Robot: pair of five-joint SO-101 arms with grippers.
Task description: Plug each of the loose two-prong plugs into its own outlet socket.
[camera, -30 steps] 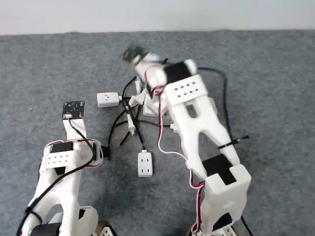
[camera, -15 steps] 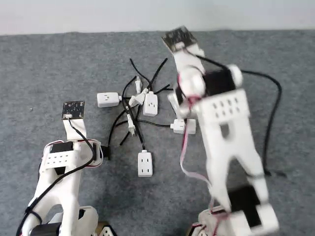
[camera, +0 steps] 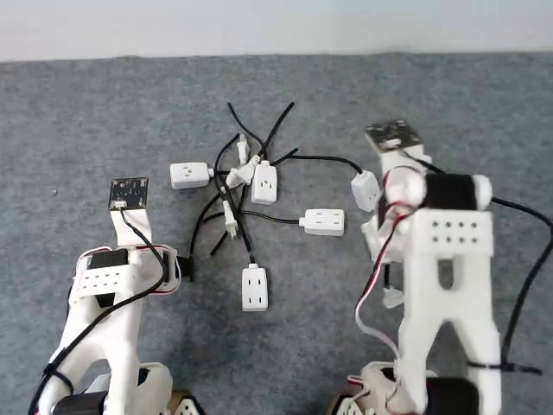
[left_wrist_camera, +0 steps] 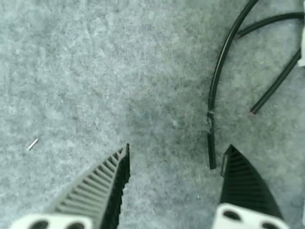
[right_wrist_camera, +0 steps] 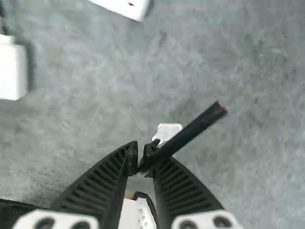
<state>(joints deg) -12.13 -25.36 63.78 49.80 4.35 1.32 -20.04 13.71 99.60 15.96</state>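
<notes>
Grey carpet [camera: 78, 112] covered the table, with the left arm [camera: 108, 294] at the near left and the right arm [camera: 445, 259] at the near right. Between them lay a tangle of black cords [camera: 216, 203] with five white sockets around it. One socket [camera: 190, 175] lay crosswise on the left of the tangle, its cord leaving toward the middle. A second socket [camera: 263, 182] lay in the middle with its long axis running near to far. A third socket [camera: 324, 222] lay crosswise on the right, its cord leaving leftward. A fourth socket [camera: 254, 288] lay nearest the arms, pointing near to far with its cord at the far end. A fifth socket [camera: 365, 188] sat just beside the right arm's wrist. A loose plug [camera: 232, 225] lay lengthwise in the tangle; its prongs were too small to make out. The left gripper [left_wrist_camera: 177, 150] was spread wide over bare carpet and held nothing, with a black cord end [left_wrist_camera: 211, 152] just beside one finger. The right gripper [right_wrist_camera: 140, 148] was pinched tight, holding a white plug [right_wrist_camera: 167, 130] by its cord stub [right_wrist_camera: 190, 129]. The stub slanted up and away from the jaws, its cut end free.
</notes>
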